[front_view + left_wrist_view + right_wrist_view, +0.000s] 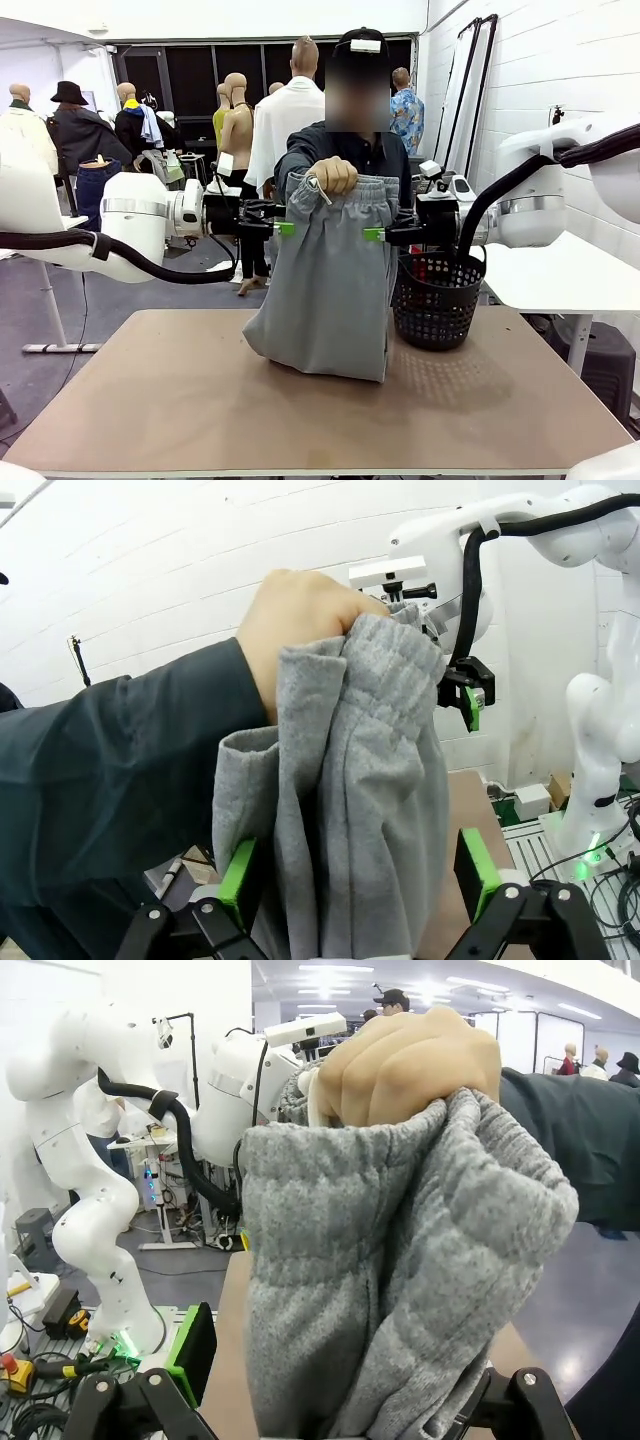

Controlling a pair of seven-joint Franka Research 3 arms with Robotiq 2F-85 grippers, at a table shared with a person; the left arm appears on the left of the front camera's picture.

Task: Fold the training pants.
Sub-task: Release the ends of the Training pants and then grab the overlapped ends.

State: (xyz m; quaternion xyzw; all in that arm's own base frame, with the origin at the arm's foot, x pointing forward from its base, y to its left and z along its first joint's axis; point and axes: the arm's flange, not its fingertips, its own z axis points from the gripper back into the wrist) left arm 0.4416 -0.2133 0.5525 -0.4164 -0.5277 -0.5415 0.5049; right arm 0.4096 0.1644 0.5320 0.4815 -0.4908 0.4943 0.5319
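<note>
Above my flat brown table (150,400), a person's hand (335,175) holds up light grey soft jersey training pants (330,300) by the waistband, their lower end resting on the tabletop. My left gripper (284,228) and right gripper (374,234) straddle the fabric, jaws spread wide.

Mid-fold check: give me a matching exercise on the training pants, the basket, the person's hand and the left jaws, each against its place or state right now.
Things:
1 training pants
2 basket
3 person's hand
4 left jaws

States:
A standing on the table, on the robot's right of the pants
B open, grey cloth between them
C clenched on the waistband
D hanging, lower end resting on the table

Pairs: 1-D, 2-A, 3-C, 4-B
</note>
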